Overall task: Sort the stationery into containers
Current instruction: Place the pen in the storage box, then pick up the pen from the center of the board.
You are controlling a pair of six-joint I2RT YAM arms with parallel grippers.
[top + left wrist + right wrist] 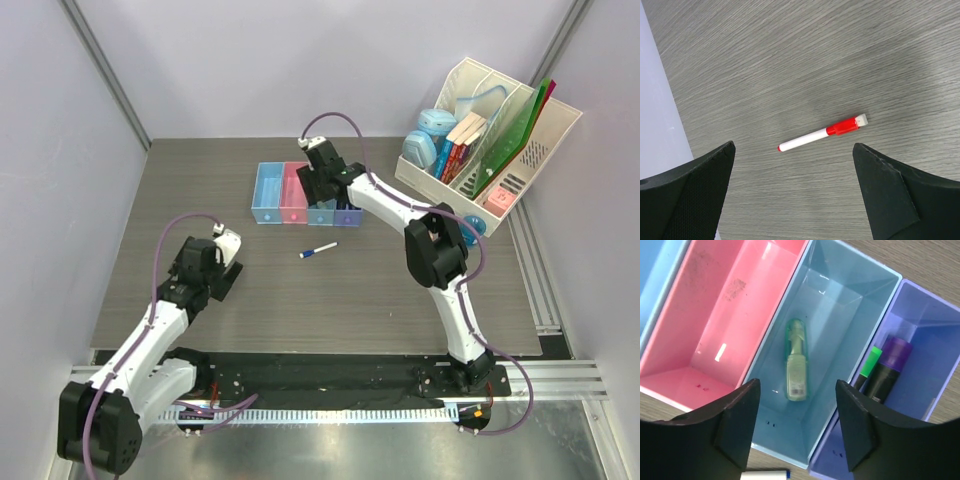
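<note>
On the table [790, 60] lies a thin white, red-capped marker [822, 133].

White slanted file rack [535, 160] at far R of a grey wood-grain worktop [200, 200].
Rack holds upright books [462, 140], green folders [515, 125], a pale blue rounded item [432, 135] at its L end & a small pink box [502, 200] in the front pocket.

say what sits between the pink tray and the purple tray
A light blue tray holding one pale green item lying flat; the right wrist view shows it.
</note>
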